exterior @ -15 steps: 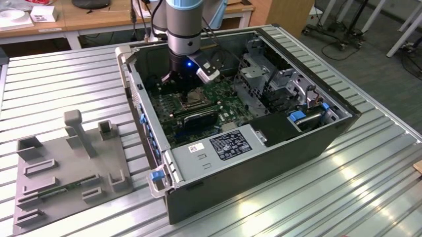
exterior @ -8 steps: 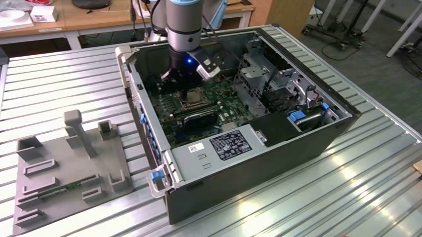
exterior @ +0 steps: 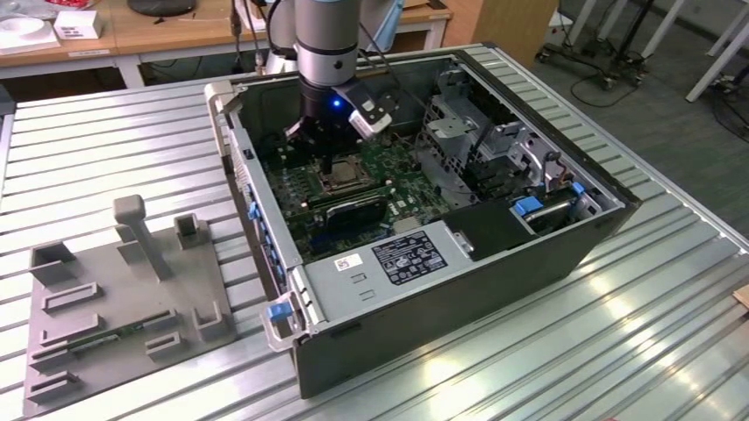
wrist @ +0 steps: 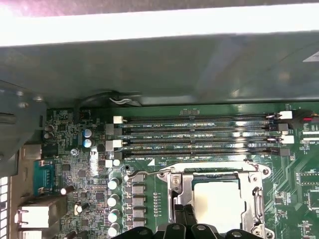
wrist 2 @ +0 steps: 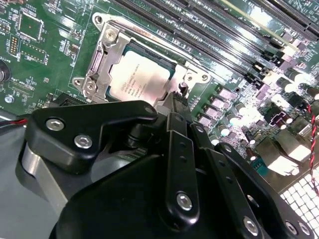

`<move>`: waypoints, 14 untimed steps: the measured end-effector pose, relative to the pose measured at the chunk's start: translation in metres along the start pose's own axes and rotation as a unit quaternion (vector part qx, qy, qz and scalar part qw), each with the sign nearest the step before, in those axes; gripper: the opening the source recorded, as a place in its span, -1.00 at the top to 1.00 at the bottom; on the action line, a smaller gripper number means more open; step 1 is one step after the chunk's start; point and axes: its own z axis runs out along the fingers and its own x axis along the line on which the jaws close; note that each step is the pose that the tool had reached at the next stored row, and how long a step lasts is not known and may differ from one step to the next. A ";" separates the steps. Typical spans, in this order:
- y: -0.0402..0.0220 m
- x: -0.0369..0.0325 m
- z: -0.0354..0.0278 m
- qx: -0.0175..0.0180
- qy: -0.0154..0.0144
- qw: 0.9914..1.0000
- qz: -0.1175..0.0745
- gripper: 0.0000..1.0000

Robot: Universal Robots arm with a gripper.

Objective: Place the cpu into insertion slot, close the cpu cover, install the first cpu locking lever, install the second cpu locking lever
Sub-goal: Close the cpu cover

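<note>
The cpu (wrist 2: 141, 80) lies flat in the insertion slot (wrist 2: 172, 69) on the green board, its silver-grey top facing up. The cpu cover (wrist 2: 98, 64) lies down around it as a silver frame. In the first wrist view the cpu (wrist: 219, 199) and the cpu cover (wrist: 214, 175) sit just ahead of the fingers. A thin locking lever (wrist 2: 149, 39) runs along one side of the socket. My gripper (wrist 2: 178, 97) is shut, its black fingertips together at the socket's edge beside the cpu. In the exterior view the gripper (exterior: 333, 162) hangs inside the open computer case directly over the socket (exterior: 343, 175).
Long black memory slots (wrist: 199, 134) run beside the socket. Small capacitors (wrist: 113, 199) and ports stand on another side. The case walls (exterior: 468, 289) and a metal drive cage (exterior: 468, 140) close in the board. A grey fixture plate (exterior: 117, 298) lies on the ribbed table.
</note>
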 end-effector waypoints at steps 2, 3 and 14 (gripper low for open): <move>0.0000 -0.0004 -0.0001 0.000 0.000 1.000 0.000 0.79; 0.0000 -0.0013 -0.0002 0.000 0.000 1.000 0.000 0.79; 0.0005 -0.0133 0.0002 0.000 0.000 1.000 0.000 0.79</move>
